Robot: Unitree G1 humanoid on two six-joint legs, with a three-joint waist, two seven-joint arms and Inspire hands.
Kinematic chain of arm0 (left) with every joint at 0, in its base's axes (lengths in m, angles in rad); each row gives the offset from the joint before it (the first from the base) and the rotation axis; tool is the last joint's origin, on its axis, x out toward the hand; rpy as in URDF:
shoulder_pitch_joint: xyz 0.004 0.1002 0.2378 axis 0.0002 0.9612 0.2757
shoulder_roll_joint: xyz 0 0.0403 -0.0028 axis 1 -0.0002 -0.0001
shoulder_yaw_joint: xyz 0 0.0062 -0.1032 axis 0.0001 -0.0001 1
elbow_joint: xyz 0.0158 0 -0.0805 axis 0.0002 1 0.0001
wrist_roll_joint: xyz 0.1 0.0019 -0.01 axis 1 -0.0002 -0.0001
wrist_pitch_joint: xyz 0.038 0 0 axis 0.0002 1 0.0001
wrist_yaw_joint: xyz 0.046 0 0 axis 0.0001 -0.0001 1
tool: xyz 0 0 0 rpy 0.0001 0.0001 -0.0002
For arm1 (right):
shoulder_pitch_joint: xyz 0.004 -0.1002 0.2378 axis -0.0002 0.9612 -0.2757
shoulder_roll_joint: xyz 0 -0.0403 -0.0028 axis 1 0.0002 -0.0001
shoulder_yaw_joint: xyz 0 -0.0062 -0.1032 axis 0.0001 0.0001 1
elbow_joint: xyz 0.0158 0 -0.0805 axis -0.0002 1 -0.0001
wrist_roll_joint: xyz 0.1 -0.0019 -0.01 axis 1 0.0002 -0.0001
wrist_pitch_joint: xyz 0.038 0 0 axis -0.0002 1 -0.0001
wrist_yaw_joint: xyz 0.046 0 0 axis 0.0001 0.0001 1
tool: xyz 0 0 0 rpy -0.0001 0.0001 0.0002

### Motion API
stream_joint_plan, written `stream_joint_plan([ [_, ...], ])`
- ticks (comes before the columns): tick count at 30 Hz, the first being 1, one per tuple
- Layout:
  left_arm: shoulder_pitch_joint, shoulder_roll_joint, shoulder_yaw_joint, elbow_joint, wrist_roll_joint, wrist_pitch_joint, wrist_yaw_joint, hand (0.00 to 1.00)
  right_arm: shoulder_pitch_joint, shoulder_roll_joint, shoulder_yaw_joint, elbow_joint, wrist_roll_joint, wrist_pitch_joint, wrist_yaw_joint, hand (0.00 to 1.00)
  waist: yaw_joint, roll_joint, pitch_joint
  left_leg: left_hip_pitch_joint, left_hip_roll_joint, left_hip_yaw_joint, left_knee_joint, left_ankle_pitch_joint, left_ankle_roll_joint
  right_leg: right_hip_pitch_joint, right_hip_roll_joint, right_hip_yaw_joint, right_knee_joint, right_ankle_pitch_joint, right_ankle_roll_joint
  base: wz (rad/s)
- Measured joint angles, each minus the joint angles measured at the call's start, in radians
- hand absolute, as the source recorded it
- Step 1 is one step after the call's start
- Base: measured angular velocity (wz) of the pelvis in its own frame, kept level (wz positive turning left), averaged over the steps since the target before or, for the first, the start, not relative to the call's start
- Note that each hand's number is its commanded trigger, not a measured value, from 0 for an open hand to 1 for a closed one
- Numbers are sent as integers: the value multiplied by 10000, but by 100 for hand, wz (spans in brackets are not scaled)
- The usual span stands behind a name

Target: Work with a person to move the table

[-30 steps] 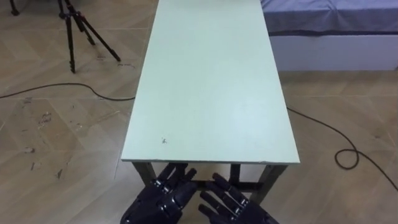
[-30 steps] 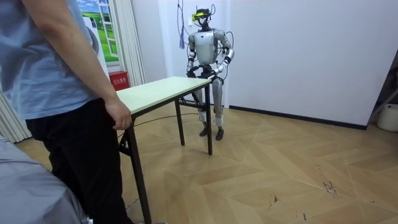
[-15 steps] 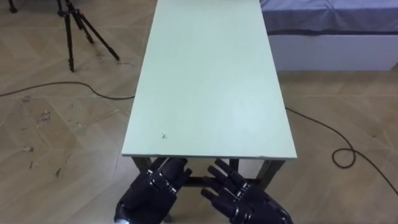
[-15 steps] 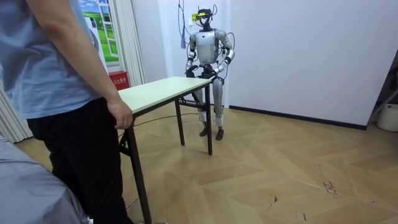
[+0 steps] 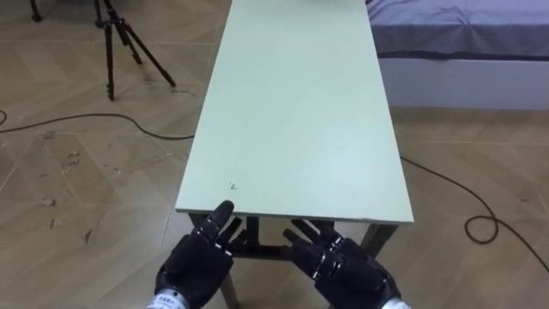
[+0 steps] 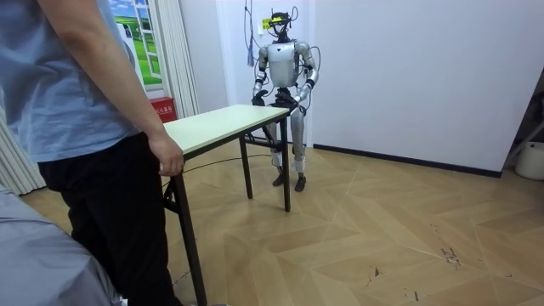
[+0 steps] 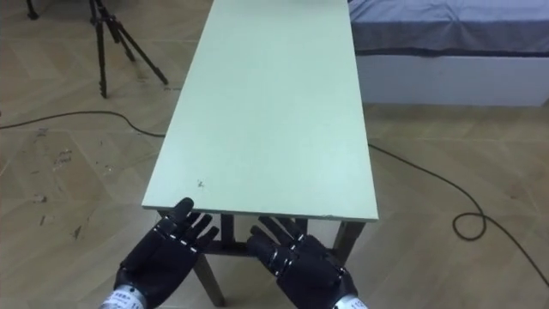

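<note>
Table [image 5: 292, 112]: long, with a pale green top and dark legs. It stands on the floor and runs lengthwise away from the robot, its near short edge just ahead of both hands.
Tabletop: bare apart from a small dark speck near the near left corner.
Left hand [image 5: 196, 266]: low in the left eye view, just before the near edge. Its fingers are straight and slightly fanned, pointing at the table. The topmost fingertip overlaps the edge, but I cannot tell whether it touches.
Right hand [image 5: 347, 273]: beside the left hand and a little apart from it, also in front of the near edge. Its fingers are straight and spread, holding nothing, with the tips lying just short of the edge.
Robot's stance: in the room view it stands upright at the table's far short end, facing along the table, forearms held forward at tabletop level.
Person [image 6: 76, 127]: stands at the opposite short end, close to the room camera, in a blue shirt and dark trousers.
Person's hand [image 6: 167, 158]: at the table's end corner, resting against the edge. How firmly it grips I cannot tell.
Tripod [image 5: 120, 43]: black, on the floor to the left of the table.
Bed [image 5: 463, 34]: to the right of the table's far half, with a grey cover and a white base.
Floor [image 5: 77, 172]: wooden herringbone boards, scuffed on the left.
</note>
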Motion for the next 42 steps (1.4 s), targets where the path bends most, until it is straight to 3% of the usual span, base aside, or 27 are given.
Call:
stream_joint_plan([
  [10,-123,-98,675,681,-8,1040,414,0,-65,385,-1552,623,704,97,-1348,0,-6,-58,-31,145,21,-28,-98,-1,-1,152,24,-43,-34,10,-11,1],
  [19,-116,-433,1283,675,-36,1636,1043,0,-84,748,-1819,685,1223,208,-1943,0,4,-57,-47,145,5,-23,-95,-1,-1,148,23,-48,-47,10,-12,0],
  [26,-83,-700,1463,675,-23,1670,1194,0,-83,1038,-1943,675,1602,208,-2290,0,44,7,-152,236,5,14,-119,0,-2,165,25,82,-38,10,-11,-5],
  [32,-88,-758,1499,621,1,1670,1345,0,-88,1367,-2202,693,1892,256,-2358,0,23,113,-130,259,22,28,-119,-1,-2,178,23,106,-43,10,-11,0],
  [42,-82,-771,1608,-447,4,1750,1992,0,-140,1488,-2340,643,1815,314,-2328,0,-31,324,-83,275,16,21,-113,0,-2,190,44,134,-15,22,-26,-1],
])
